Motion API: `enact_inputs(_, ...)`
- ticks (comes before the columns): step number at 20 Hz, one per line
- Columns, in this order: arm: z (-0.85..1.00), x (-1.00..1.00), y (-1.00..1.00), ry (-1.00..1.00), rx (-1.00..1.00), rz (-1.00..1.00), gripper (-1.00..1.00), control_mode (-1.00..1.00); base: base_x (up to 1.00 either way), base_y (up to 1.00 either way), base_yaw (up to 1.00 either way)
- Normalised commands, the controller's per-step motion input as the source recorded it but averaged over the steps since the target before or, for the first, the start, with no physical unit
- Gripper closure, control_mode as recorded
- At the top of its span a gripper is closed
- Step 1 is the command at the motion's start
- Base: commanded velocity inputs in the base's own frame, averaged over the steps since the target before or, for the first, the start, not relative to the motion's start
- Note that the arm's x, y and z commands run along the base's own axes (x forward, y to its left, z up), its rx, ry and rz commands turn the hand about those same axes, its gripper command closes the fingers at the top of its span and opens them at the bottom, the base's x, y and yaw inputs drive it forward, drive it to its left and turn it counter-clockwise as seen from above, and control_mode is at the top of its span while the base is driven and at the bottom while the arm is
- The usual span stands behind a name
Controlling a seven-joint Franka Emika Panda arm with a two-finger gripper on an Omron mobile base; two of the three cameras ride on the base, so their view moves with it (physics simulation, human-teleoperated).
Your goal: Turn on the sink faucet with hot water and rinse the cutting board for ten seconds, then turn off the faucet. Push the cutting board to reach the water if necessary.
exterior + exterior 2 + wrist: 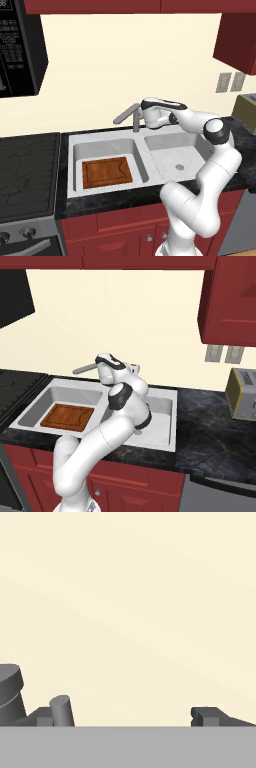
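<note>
The grey sink faucet stands behind the divider of the white sink, its spout angled left over the deep basin. No water shows at the spout. The reddish-brown cutting board lies flat on the floor of the left basin, also seen as the board in the right base view. My gripper is level with the faucet top, just right of the post and pointing at the wall. In the hand view the gripper is open, and the faucet's small lever sits beside the left fingertip.
A black stove borders the sink on the left, under a microwave. A toaster stands on the black counter at the right. Red cabinets hang overhead. The right basin has a round drain.
</note>
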Motion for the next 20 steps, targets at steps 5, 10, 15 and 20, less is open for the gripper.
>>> enact_inputs(5,-0.01,0.00,0.00,0.00,0.00,0.00,-1.00,-1.00,0.00,0.00,0.00)
enact_inputs(10,0.00,0.00,-0.14,0.00,0.00,0.00,-1.00,-1.00,0.00,0.00,0.00)
enact_inputs(15,0.00,0.00,-0.38,0.00,0.00,0.00,-1.00,-1.00,0.00,0.00,0.00)
enact_inputs(20,0.00,-0.03,-0.39,0.00,0.00,0.00,-1.00,-1.00,0.00,0.00,0.00)
